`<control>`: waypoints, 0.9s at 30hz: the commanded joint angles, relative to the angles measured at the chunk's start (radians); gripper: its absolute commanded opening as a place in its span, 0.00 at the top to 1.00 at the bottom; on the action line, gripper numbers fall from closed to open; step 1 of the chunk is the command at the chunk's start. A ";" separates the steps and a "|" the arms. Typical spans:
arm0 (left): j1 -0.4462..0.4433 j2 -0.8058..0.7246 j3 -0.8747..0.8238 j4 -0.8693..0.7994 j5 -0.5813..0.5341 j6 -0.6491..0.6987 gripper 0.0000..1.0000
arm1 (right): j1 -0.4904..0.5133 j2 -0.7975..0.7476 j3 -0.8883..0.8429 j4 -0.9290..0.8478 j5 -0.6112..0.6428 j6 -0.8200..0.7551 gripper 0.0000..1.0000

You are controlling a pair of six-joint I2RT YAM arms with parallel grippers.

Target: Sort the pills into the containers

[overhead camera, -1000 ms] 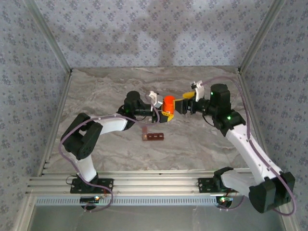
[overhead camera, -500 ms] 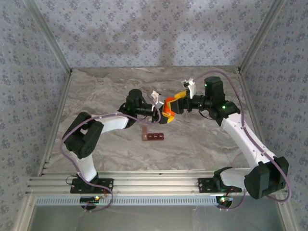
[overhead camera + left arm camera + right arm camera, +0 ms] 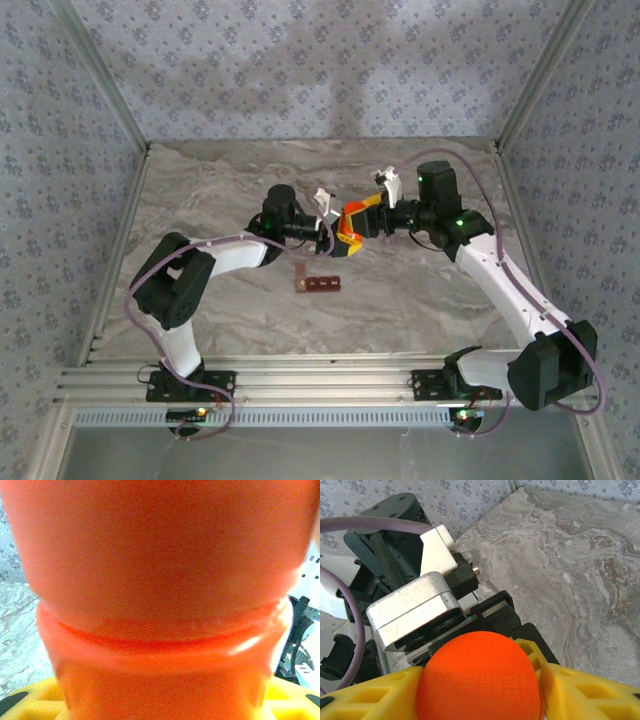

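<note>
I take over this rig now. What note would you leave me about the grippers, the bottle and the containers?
Left gripper: shut on the orange bottle.
Right gripper: fingers against both sides of the cap.
Containers: flat on the table, nearer the arm bases than the bottle, apart from both grippers.
Done: bottle held by both arms, cap on.
Left: remove the cap, sort the pills; none visible yet.

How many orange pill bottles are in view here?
1. The orange bottle is held between the arms, tilted: left gripper on its body, right gripper around its cap, just beyond the containers. The arms could hide another.
</note>
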 commanded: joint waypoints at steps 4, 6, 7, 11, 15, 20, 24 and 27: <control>-0.002 0.012 0.029 0.009 0.027 0.008 1.00 | 0.022 -0.013 -0.021 0.023 0.085 0.029 0.54; -0.003 0.010 0.025 0.011 0.014 0.008 1.00 | 0.033 -0.020 -0.046 0.045 0.133 0.058 0.57; -0.003 0.007 0.025 0.013 0.003 0.006 1.00 | 0.039 -0.022 -0.061 0.059 0.164 0.080 0.59; -0.007 -0.014 0.006 0.029 -0.076 0.004 1.00 | 0.088 -0.032 -0.140 0.118 0.324 0.172 0.63; -0.016 -0.045 -0.033 0.075 -0.161 0.006 1.00 | 0.155 -0.043 -0.235 0.218 0.505 0.283 0.63; -0.023 -0.066 -0.060 0.120 -0.205 -0.001 1.00 | 0.238 -0.037 -0.321 0.331 0.678 0.385 0.63; -0.028 -0.061 -0.056 0.120 -0.212 0.002 1.00 | 0.292 -0.031 -0.335 0.362 0.770 0.406 0.63; -0.028 -0.056 -0.052 0.120 -0.214 0.001 1.00 | 0.299 -0.038 -0.336 0.363 0.789 0.413 0.63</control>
